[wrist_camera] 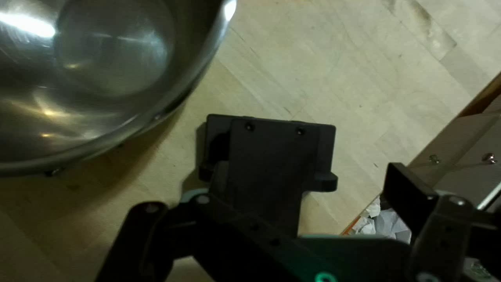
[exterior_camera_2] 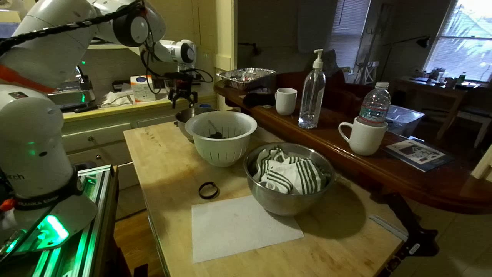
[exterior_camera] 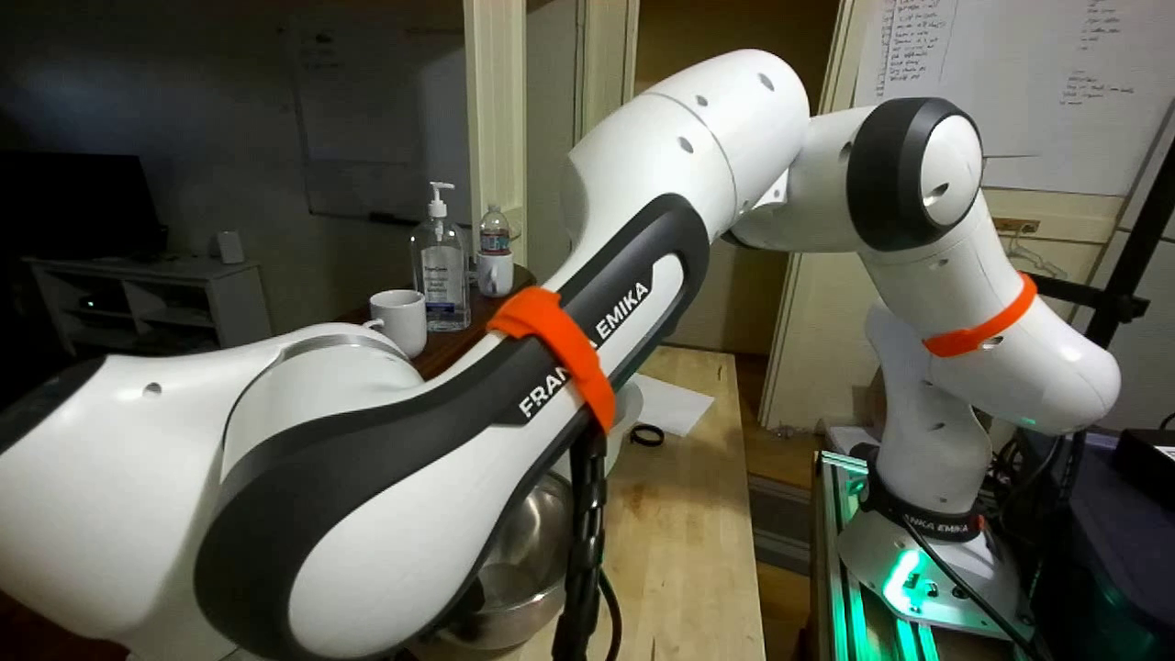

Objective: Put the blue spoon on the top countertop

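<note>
Over the pale counter (exterior_camera_2: pixel 161 154), the pincer (exterior_camera_2: pixel 183 103) hangs with jaws spread wide.

In an exterior view I get a bright window (exterior_camera_2: pixel 459 42) near a desk (exterior_camera_2: pixel 434 88), pale drawers (exterior_camera_2: pixel 111 136) and wooden floor (exterior_camera_2: pixel 128 240); in an exterior view I have a dim wall (exterior_camera: pixel 211 119), shelf unit (exterior_camera: pixel 151 273) and written-on whiteboard (exterior_camera: pixel 1019 55).
</note>
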You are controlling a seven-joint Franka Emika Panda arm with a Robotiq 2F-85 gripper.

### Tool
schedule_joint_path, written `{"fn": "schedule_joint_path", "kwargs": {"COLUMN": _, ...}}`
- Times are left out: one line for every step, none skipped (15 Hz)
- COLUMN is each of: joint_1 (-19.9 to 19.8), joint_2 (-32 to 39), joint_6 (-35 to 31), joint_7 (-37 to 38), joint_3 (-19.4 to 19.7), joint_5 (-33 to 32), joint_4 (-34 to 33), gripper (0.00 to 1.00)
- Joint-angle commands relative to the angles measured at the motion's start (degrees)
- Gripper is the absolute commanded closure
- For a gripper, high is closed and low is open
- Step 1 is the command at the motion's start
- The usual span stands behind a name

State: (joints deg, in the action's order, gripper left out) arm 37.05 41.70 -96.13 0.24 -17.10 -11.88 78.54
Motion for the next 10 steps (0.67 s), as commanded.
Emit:
{"fn": "schedule_joint_path", "kwargs": {"joint_1": 1.0, "joint_2": 0.8, "joint_6": 1.2, "joint_7": 4.7, "joint_3": 0.9, "joint_5": 3.0, "joint_4": -1.0, "gripper": 0.00}}
{"fn": "schedule_joint_path", "kwargs": {"joint_1": 0.9, "joint_2": 0.4, "joint_6": 0.3, "joint_7": 2.2, "joint_3": 0.9, "joint_5": 1.7, "joint_4": -0.6, "gripper": 0.00}}
{"fn": "schedule_joint_path", "kwargs": {"joint_1": 0.9, "joint_2": 0.4, "joint_6": 0.3, "joint_7": 2.9, "joint_3": 1.0, "joint_5": 1.9, "joint_4": -0.6, "gripper": 0.00}}
{"fn": "schedule_joint_path", "kwargs": {"joint_1": 1.0, "joint_2": 0.4, "joint_6": 0.3, "joint_7": 3.2, "joint_3": 1.0, "joint_5": 2.0, "joint_4": -0.6, "gripper": 0.00}}
{"fn": "schedule_joint_path", "kwargs": {"joint_1": 1.0, "joint_2": 0.4, "joint_6": 0.3, "joint_7": 3.5, "joint_3": 1.1, "joint_5": 2.1, "joint_4": -0.6, "gripper": 0.00}}
{"fn": "schedule_joint_path", "kwargs": {"joint_1": 1.7, "joint_2": 0.1, "joint_6": 0.4, "joint_7": 6.1, "joint_3": 1.9, "joint_5": 1.4, "joint_4": -0.3, "gripper": 0.00}}
{"fn": "schedule_joint_path", "kwargs": {"joint_1": 1.5, "joint_2": 0.1, "joint_6": -0.3, "joint_7": 6.3, "joint_3": 2.1, "joint_5": 1.4, "joint_4": 0.2, "gripper": 0.00}}
{"fn": "schedule_joint_path", "kwargs": {"joint_1": 1.6, "joint_2": 0.0, "joint_6": -0.3, "joint_7": 6.8, "joint_3": 2.4, "joint_5": 1.5, "joint_4": 0.4, "gripper": 0.00}}
{"fn": "schedule_joint_path", "kwargs": {"joint_1": 1.5, "joint_2": -0.1, "joint_6": -1.2, "joint_7": 7.5, "joint_3": 2.7, "joint_5": 1.6, "joint_4": 0.9, "gripper": 0.00}}
{"fn": "schedule_joint_path", "kwargs": {"joint_1": 1.3, "joint_2": -0.3, "joint_6": -1.8, "joint_7": 8.4, "joint_3": 2.8, "joint_5": 2.2, "joint_4": 1.4, "gripper": 0.00}}
